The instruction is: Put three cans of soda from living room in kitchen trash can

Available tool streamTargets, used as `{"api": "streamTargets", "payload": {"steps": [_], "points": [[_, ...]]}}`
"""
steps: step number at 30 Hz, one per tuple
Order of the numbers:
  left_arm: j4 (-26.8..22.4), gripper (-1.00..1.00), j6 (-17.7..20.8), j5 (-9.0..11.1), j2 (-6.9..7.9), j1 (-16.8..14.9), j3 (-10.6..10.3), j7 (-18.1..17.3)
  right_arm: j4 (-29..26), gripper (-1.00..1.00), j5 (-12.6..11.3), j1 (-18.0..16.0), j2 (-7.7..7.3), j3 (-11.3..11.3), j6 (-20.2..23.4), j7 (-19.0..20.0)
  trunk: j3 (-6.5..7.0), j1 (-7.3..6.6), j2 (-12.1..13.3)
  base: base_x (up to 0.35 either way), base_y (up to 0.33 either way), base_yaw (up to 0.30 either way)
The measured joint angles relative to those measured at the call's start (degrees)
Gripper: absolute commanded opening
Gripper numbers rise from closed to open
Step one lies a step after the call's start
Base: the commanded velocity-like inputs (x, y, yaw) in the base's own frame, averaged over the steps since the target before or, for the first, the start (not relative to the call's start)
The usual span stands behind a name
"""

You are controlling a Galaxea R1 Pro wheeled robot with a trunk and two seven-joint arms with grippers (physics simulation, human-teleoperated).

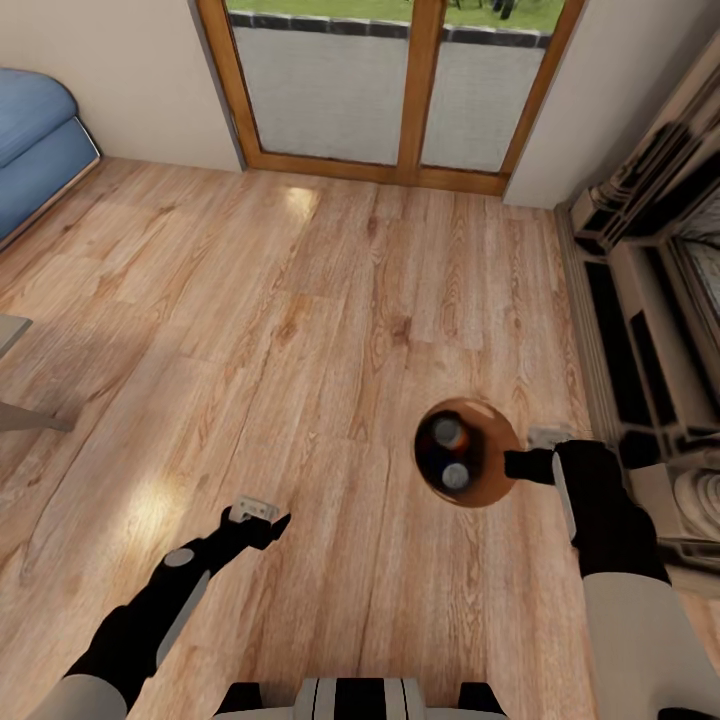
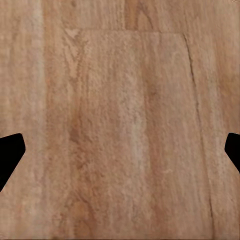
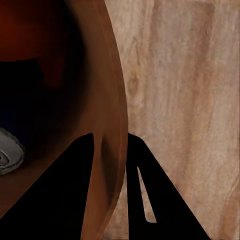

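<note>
Right gripper (image 1: 512,466) pinches the rim of the trash can (image 1: 492,490), one finger inside the wall and one outside, as the right wrist view shows (image 3: 107,165). From the head camera the copper-brown can sits at about four o'clock, held above the light wood floor (image 1: 300,330). Two silver can tops (image 1: 450,433) show inside its dark interior, one beyond the other; their body colours cannot be told. Left gripper (image 1: 262,520), at about seven o'clock, hangs over bare planks with its fingers spread and nothing between them. Glass garden doors (image 1: 400,90) stand at twelve o'clock, a blue sofa (image 1: 35,140) at ten.
</note>
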Motion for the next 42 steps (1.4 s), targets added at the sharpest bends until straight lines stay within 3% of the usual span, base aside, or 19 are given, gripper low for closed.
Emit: {"api": "streamTargets", "payload": {"steps": [2, 4, 6, 10, 15, 19, 24, 27, 31, 39, 42], "points": [[0.0, 1.00, -1.3, 0.0, -0.11, 0.5, 0.0, 0.6, 2.5, -1.00, 0.3, 1.1, -0.24, -0.6, 0.4, 0.1, -0.01, 0.00, 0.0, 0.000, 0.000, 0.000], [0.0, 1.00, -1.9, 0.0, -0.23, 0.9, 0.0, 1.4, 3.8, -1.00, 3.0, 1.5, -0.56, -0.9, 0.2, -0.1, -0.01, 0.00, 0.0, 0.000, 0.000, 0.000], [0.0, 1.00, -2.4, 0.0, -0.46, 1.4, 0.0, 2.7, 3.5, -1.00, 4.0, 1.7, -1.00, -1.0, 0.1, 0.0, -0.01, 0.00, 0.0, 0.000, 0.000, 0.000], [0.0, 1.00, -3.3, 0.1, -0.64, 1.7, 0.0, 4.3, 3.9, -1.00, 0.8, 1.9, -1.22, -0.9, 0.4, 0.8, -0.36, 0.44, -0.8, 0.000, 0.000, 0.000], [0.0, 1.00, -4.6, 0.0, -0.69, 1.9, 0.0, 4.9, 6.5, -1.00, 1.0, 1.8, -1.99, -1.0, 0.4, 3.6, -1.26, 1.54, -2.8, 0.000, 0.000, 0.000], [0.0, 1.00, -4.8, 0.1, -0.67, 1.9, 0.0, 5.0, 7.6, -1.00, 2.9, 1.8, -2.66, -1.1, 0.1, 4.0, -1.98, 2.41, -4.4, 0.000, 0.000, 0.000], [-0.4, 1.00, -4.9, 0.2, -0.34, 2.7, 0.1, 5.0, 8.1, -1.00, 1.0, 1.8, -2.79, -0.7, 0.3, 4.3, -2.87, 3.51, -6.4, 0.000, 0.000, 0.000], [-0.7, 1.00, -4.9, 0.5, -0.15, 2.8, 0.2, 5.0, 8.2, -1.00, 1.7, 1.8, -2.80, -0.5, 0.2, 4.2, -3.24, 3.96, -7.2, 0.000, 0.000, 0.000], [-2.1, 1.00, -4.9, 2.3, -0.06, 3.2, 3.2, 4.5, 8.2, -1.00, 2.0, 1.8, -2.80, -0.4, 0.2, 4.3, -3.24, 3.96, -7.2, 0.000, 0.000, 0.000], [-3.1, 1.00, -4.7, 3.0, -0.08, 5.2, 6.2, 4.9, 8.1, -1.00, 1.9, 1.8, -2.78, -0.4, 0.2, 4.3, -3.24, 3.96, -7.2, 0.000, 0.000, 0.000], [-2.9, 1.00, -4.3, 3.0, -0.17, 5.2, 9.8, 4.6, 8.1, -1.00, 1.8, 1.8, -2.79, -0.4, 0.2, 4.3, -3.24, 3.96, -7.2, 0.000, 0.000, 0.000]]}}
